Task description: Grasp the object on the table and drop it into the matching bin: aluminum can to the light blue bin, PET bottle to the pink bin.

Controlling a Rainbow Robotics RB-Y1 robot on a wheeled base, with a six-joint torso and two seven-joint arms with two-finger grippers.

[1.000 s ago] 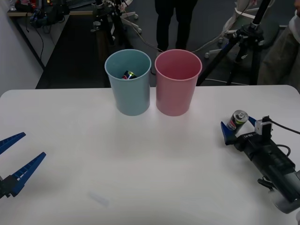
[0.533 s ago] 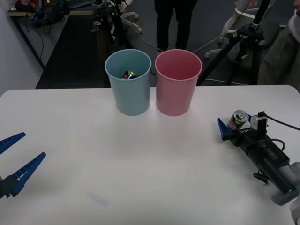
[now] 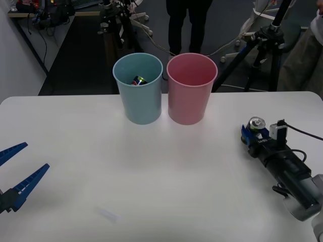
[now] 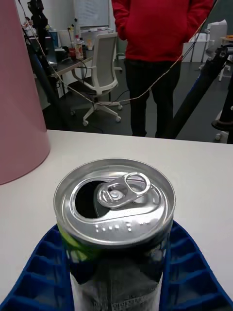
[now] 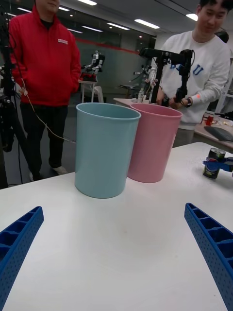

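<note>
The aluminum can [image 3: 256,126] stands upright on the white table [image 3: 151,176] at the right. My right gripper [image 3: 254,133] is shut on it. In the right wrist view the blue fingers [image 4: 39,272] press both sides of the dark can [image 4: 115,228], whose silver pull-tab top is open. The light blue bin [image 3: 139,96] and the pink bin [image 3: 191,96] stand side by side at the table's far middle. Another can [image 3: 138,80] lies inside the light blue bin. My left gripper [image 3: 36,155] rests open at the near left, far from both bins [image 5: 104,150].
A black tripod [image 3: 262,40] stands behind the table's far right edge. A faint pale strip [image 3: 107,214] lies on the tabletop near the front. The pink bin's wall [image 4: 19,97] rises to one side of the held can, with bare table between them.
The right gripper's fingers, spread around the can before, have closed in on it. The can stays upright on the table. The left arm has not moved.
</note>
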